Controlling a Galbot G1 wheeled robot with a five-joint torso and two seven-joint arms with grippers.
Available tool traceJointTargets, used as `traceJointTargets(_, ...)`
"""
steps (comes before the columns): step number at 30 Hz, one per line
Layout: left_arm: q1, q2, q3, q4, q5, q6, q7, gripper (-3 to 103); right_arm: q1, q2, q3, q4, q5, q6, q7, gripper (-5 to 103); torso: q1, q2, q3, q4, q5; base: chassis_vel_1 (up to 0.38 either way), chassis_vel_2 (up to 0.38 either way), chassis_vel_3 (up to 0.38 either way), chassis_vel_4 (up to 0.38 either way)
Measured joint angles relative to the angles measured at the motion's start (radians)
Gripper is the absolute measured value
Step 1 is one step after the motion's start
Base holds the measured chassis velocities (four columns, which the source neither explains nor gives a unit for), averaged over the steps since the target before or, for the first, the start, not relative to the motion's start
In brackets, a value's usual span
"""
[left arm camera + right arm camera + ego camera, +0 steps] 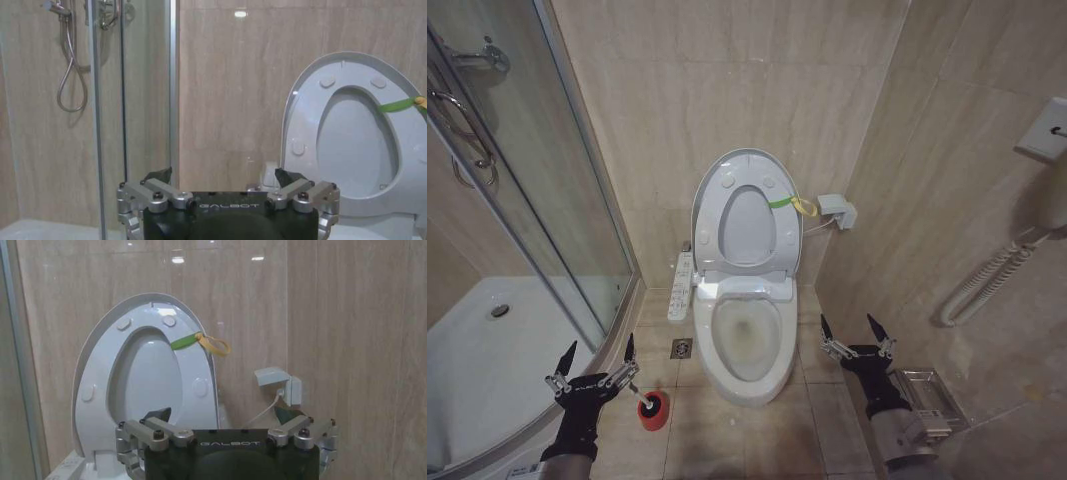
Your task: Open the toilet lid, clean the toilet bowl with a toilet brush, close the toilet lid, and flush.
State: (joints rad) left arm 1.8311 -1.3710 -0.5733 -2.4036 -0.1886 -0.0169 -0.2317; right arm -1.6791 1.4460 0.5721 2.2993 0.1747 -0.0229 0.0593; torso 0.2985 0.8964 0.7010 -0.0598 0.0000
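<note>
Plainly, the toilet lid (747,215) stands raised, apparently against the wall.

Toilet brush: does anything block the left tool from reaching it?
Nothing visible does. The toilet brush stands in its red cup on bare floor just beside the open left tool.

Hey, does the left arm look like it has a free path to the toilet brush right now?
Probably yes. The left end effector hangs open just beside the toilet brush standing in its red cup on the floor, with nothing between them.
</note>
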Motion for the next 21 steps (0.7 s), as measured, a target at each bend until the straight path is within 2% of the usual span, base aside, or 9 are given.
traceJointTargets(21,0.0,0.0,0.0,0.0,0.0,0.0,0.0,100,0.0,0.0,0.0,0.0,0.0,0.0,0.0,100,0.0,0.0,0.0,0.0,0.0,0.0,0.0,0.0,0.0)
